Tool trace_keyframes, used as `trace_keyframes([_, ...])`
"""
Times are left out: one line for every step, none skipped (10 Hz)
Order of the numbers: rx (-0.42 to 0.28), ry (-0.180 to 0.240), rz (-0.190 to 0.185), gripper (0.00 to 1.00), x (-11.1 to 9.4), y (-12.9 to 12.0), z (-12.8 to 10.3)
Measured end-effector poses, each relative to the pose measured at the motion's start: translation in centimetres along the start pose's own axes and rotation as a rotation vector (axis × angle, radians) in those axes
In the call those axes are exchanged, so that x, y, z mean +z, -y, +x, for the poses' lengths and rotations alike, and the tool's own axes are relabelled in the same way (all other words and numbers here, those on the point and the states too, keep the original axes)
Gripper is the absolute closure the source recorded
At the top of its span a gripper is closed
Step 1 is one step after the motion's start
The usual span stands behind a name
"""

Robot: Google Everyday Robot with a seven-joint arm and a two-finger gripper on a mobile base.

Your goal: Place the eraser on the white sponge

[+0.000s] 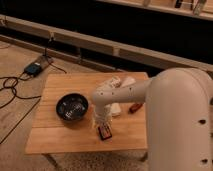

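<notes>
The eraser (104,132), a small black block with orange-red markings, lies flat on the wooden table (55,137) near its front edge. My gripper (101,121) points down right over the eraser's far end, at or just above it. The white sponge (116,109) lies on the table just right of and behind the gripper, partly hidden by my arm (125,94), which reaches in from the right.
A black bowl (71,106) stands left of the gripper. A reddish-brown oblong thing (135,107) lies right of the sponge. Other white blocks (120,81) lie at the table's back edge. Cables and a power box (34,68) lie on the floor to the left.
</notes>
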Motion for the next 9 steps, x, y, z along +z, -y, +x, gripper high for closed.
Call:
trace_keyframes([-0.001,0.0,0.002,0.35,0.09,0.17,-0.22])
trace_keyframes([-0.001,-0.002,0.004,0.35,0.18,0.33,-0.35])
trace_keyframes([-0.003,-0.005,0.007,0.35,0.35,0.44,-0.42])
trace_keyframes([-0.006,-0.008,0.009,0.35,0.45,0.37,-0.51])
trace_keyframes([-0.008,-0.01,0.012,0.42,0.53,0.36,-0.6])
trace_keyframes([-0.008,-0.011,0.012,0.49,0.57,0.4,-0.64])
trace_keyframes([-0.008,-0.013,0.013,0.59,0.61,0.46,-0.64])
trace_keyframes([-0.009,-0.014,0.012,0.69,0.65,0.45,-0.66])
trace_keyframes([-0.009,-0.015,0.011,0.79,0.65,0.41,-0.67])
